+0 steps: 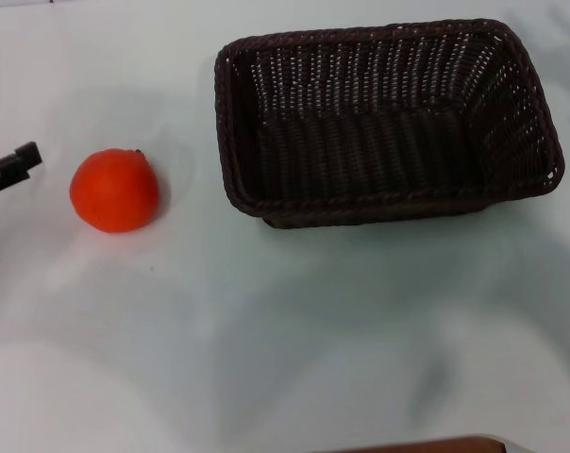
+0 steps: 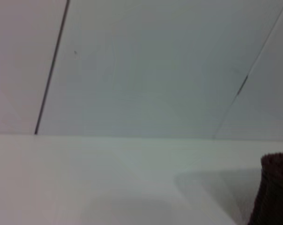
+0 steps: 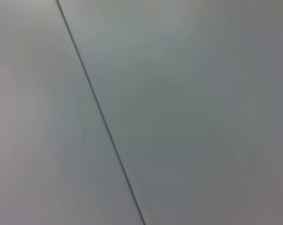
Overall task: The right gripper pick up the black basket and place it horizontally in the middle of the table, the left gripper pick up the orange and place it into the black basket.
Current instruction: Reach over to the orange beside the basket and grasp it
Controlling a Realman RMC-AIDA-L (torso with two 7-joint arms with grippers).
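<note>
The black basket (image 1: 384, 118) lies lengthwise across the far middle and right of the table (image 1: 294, 330), open side up and empty. A corner of the basket also shows in the left wrist view (image 2: 275, 190). The orange (image 1: 114, 190) sits on the table to the left of the basket, clear of it. My left gripper (image 1: 9, 167) pokes in at the left edge of the head view, just left of the orange and not touching it. My right gripper is out of view; its wrist view shows only a pale surface with a thin dark line.
A brown edge (image 1: 427, 445) shows at the bottom of the head view. A pale wall with thin dark seams (image 2: 51, 70) stands behind the table in the left wrist view.
</note>
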